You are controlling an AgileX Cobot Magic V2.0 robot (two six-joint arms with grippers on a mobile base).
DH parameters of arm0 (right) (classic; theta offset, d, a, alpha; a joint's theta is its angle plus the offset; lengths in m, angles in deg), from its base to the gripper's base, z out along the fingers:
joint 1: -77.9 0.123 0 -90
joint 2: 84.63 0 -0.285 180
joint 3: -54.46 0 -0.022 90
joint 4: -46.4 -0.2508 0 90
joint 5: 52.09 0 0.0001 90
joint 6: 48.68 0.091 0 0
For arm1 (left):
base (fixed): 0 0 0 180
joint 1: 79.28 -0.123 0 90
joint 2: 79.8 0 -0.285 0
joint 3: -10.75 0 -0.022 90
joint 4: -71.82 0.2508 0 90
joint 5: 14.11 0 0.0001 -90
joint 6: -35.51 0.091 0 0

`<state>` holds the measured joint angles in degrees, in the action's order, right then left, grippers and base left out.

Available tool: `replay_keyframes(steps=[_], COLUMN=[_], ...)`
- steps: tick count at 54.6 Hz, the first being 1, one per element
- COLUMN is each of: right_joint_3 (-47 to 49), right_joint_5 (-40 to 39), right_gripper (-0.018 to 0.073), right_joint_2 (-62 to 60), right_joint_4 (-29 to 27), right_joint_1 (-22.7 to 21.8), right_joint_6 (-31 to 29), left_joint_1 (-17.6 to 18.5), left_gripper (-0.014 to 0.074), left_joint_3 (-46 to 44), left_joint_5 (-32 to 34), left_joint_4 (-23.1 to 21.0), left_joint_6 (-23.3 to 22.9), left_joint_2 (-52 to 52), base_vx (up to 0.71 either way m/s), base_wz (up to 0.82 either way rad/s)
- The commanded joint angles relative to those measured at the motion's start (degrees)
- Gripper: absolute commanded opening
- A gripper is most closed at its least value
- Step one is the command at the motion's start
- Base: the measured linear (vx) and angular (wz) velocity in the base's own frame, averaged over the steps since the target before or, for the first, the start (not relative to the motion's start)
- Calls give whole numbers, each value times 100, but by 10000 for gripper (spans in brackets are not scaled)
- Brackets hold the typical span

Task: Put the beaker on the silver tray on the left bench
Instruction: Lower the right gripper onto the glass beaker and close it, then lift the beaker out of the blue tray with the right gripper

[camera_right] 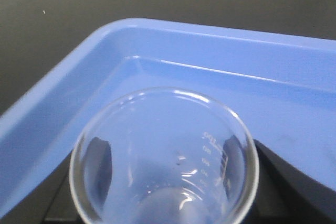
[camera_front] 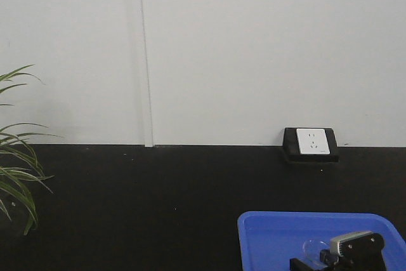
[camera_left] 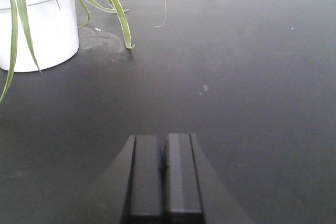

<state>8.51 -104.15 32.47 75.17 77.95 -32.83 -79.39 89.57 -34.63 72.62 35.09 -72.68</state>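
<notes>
Beaker [camera_right: 164,145] surroundings first: a black counter [camera_left: 236,77] spreads beneath both claws. A blue tray [camera_right: 157,45] lies under the right claw [camera_right: 164,166], and a white plant pot [camera_left: 37,24] stands ahead-left of the left claw [camera_left: 165,177]. The beaker stands upright, clasped between the right claw's fingers, over the tray. The left claw is pressed closed, empty.
</notes>
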Motion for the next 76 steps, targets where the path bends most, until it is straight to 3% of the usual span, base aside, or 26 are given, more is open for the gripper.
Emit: replay_keyframes(steps=[1,11,27,34,40,45,51,76], right_joint_3=[115,115,470,1145,1635,1785,1762,1762], right_joint_5=[-513,231,853,1310,1859,2368,2577,2526], right_gripper=[-20,-12,-7,-6,-6,-6,-6,-6], right_joint_2=[-633,-1802,-3735,-4106,-4111,-4111,-4111,-4111], right_joint_4=[150,1089,2793,3584,4227,4425,4455,4472], right_joint_1=[-21,-21,-5,533,1264,1759,2008,2036], right_joint_6=[240,809,2826,4173,4845,4957,4951,4952], left_joint_1=[16,16,16,16,16,16,16,16], left_gripper=[1,1,1,1,1,1,1,1], left_joint_3=[188,188,188,188,188,188,188,188], left_joint_5=[470,470,470,470,470,470,470,470], left_joint_4=[-5,-5,-5,-5,-5,-5,-5,-5], left_joint_6=[-5,-5,-5,-5,-5,-5,-5,-11], left_joint_2=[-91,-91,-91,-91,-91,-91,-91,-91], base_vx=[0,0,0,0,0,0,0,0], base_wz=[0,0,0,0,0,0,0,0])
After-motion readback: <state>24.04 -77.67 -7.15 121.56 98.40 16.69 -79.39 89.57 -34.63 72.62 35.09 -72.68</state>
